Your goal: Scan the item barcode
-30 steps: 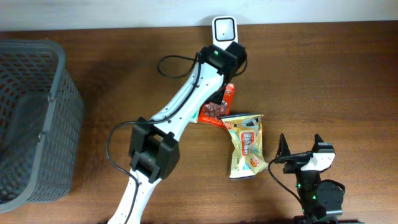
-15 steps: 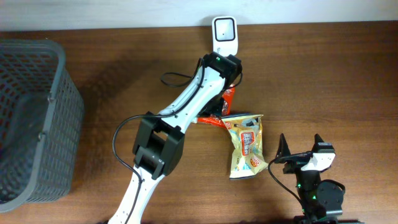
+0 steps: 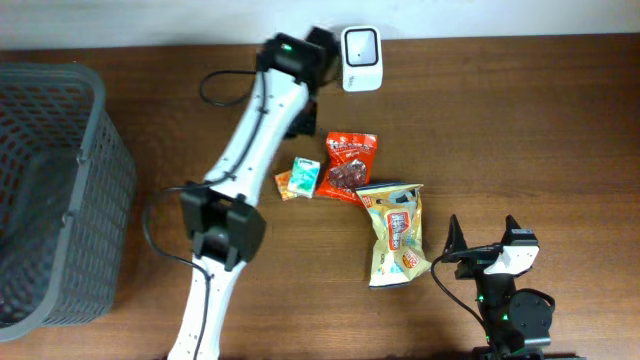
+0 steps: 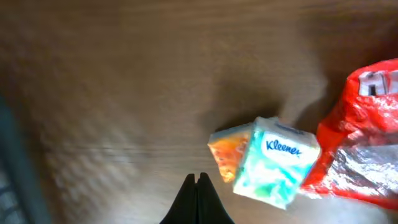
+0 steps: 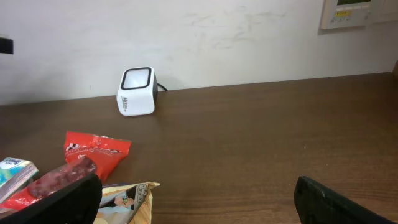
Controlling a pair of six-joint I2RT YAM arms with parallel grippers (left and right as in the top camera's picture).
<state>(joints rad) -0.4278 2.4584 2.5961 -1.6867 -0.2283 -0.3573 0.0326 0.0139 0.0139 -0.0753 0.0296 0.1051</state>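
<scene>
The desk (image 3: 540, 120) shows open wood across its right half. A grey basket (image 3: 105, 150) fills the left edge, contents unclear. The yellow snack bag (image 3: 397, 235), red packet (image 3: 350, 165) and tissue pack (image 3: 303, 177) cluster mid-desk, near the scanner (image 3: 360, 45) at the far edge. Above wood beside the tissue pack, the left fingers (image 4: 189, 199) are pinched together, empty; the right fingers (image 5: 56, 199) are spread wide, holding nothing.

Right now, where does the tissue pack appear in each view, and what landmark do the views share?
Overhead: tissue pack near the centre, just left of the red bag.
Left wrist: lower right of centre, beside the red bag.
Right wrist: bottom-left edge, partly cut off, left of the red bag.
Shared landmark: the red bag, on its right in every view.
</scene>
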